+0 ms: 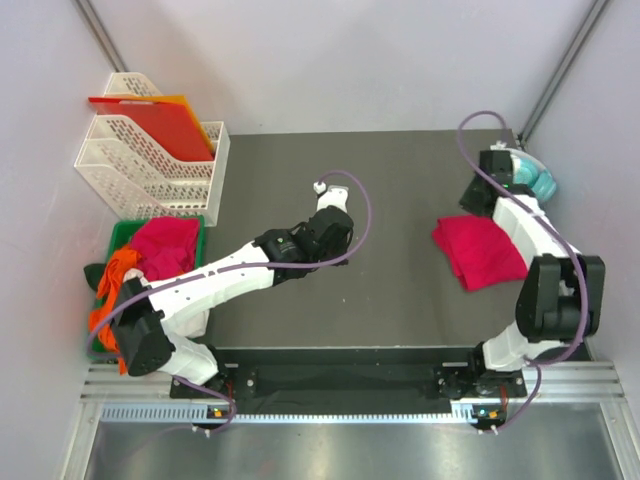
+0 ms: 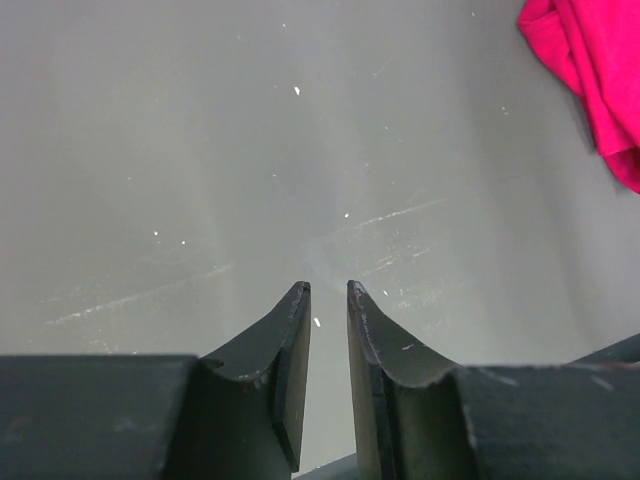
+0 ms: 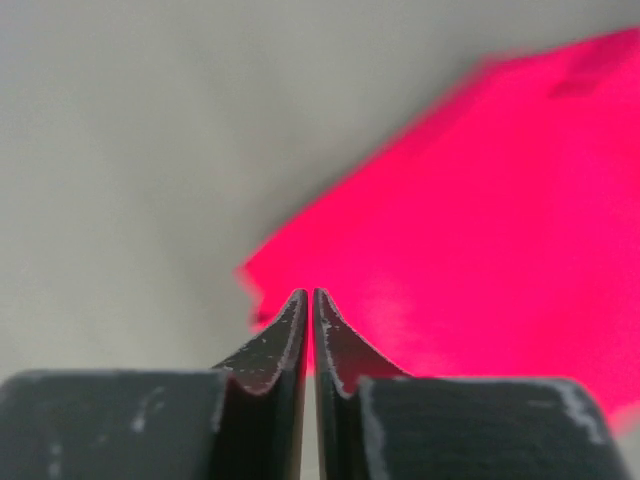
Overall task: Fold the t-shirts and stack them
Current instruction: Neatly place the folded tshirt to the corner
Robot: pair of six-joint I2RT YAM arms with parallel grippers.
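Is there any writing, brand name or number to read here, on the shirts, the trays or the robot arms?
None readable in any view.
Folded red shirt: no print shows.
White trays, green bin: no label shows.
Left arm, right arm: no legible marking.

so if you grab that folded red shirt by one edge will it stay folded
Probably not. The folded red shirt is soft cloth with rumpled edges, so it would likely droop and unfold. It looks light and should slide across the smooth table if pushed, perhaps bunching.
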